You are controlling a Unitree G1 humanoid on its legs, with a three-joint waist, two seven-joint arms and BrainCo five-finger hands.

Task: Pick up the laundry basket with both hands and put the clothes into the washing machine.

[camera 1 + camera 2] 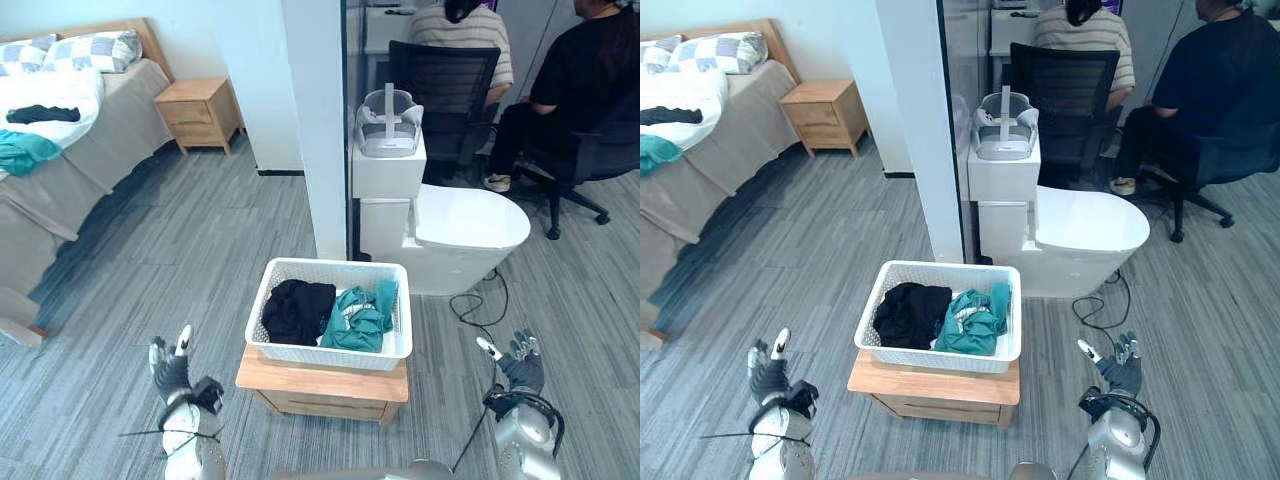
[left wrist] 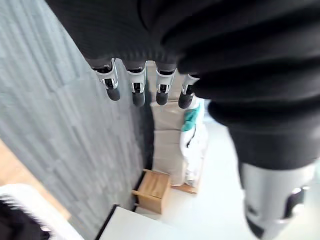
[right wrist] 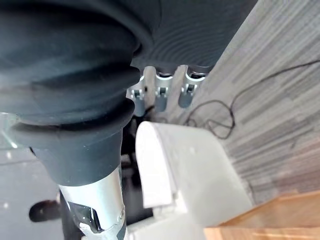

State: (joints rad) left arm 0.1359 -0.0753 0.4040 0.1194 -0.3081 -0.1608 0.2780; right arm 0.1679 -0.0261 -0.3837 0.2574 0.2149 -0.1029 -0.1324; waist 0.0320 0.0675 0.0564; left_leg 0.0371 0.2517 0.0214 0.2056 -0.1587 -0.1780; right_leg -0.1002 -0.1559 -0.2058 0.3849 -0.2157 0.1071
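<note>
Laundry basket (image 1: 330,353) of black and teal clothes (image 1: 300,310) sits untouched on the small wooden table (image 1: 322,381), left hand (image 1: 172,375) and right hand (image 1: 522,372) either side, apart from it, fingers straight; left wrist view adds the bed (image 2: 167,145), right wrist view the toilet (image 3: 180,170).

No writing or label is legible anywhere.

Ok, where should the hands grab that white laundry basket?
By the rim at its two short ends: left hand from the left, right hand from the right. The laundry basket sits level on the wooden stand, long side across, an open hand either side.
</note>
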